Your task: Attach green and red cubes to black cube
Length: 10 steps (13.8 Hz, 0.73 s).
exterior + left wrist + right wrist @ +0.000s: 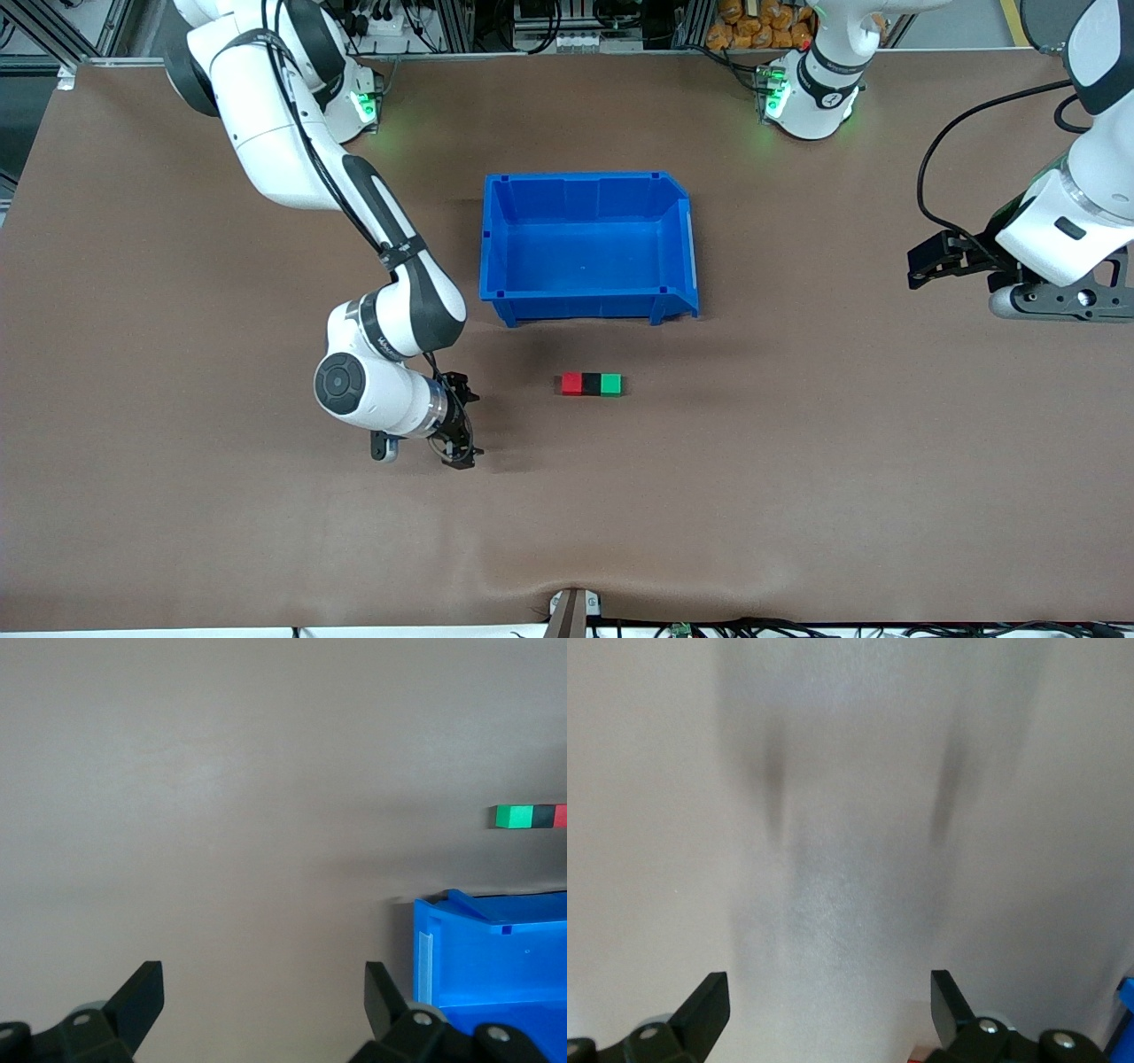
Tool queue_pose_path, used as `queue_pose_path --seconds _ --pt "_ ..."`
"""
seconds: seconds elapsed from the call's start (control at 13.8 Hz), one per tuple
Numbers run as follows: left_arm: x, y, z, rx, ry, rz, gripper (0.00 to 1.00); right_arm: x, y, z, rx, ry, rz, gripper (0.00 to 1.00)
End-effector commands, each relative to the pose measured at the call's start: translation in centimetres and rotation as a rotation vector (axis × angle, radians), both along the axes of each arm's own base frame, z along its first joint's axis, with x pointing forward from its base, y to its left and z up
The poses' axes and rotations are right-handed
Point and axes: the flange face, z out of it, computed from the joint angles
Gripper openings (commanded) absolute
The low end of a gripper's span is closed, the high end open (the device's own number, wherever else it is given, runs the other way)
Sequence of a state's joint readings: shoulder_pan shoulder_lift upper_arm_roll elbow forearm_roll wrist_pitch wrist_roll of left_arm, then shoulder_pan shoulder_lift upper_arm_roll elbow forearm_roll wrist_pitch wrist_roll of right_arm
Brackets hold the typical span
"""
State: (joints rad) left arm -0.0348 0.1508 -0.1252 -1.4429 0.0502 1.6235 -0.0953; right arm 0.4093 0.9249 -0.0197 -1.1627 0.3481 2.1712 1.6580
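The red cube (572, 384), black cube (591, 384) and green cube (610, 384) sit joined in a row on the counter (797, 461), at the blue bin's (588, 183) 6 o'clock. The right claw (461, 431) gapes empty at their 9 o'clock; the left claw (926, 266) waits wide and empty at 2 o'clock. A careless sweep could knock the row apart

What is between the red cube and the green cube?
The black cube sits between the red cube and the green cube, touching both, in the front view.

Robotics lab: brown-covered table (177, 532), aluminium framing (461, 27) and cables (939, 151) by the arm bases
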Motion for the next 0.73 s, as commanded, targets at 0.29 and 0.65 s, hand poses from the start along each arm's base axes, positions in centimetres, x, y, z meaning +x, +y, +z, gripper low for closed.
queue_pose_path --seconds 0.29,0.65 --pt "0.0 0.4 0.6 0.013 -0.015 -0.008 1.0 0.0 -0.4 1.9 0.022 -0.001 0.014 1.0" --pt "0.0 0.6 0.7 0.015 -0.018 -0.004 1.0 0.7 -2.1 2.6 0.02 -0.009 -0.004 1.0"
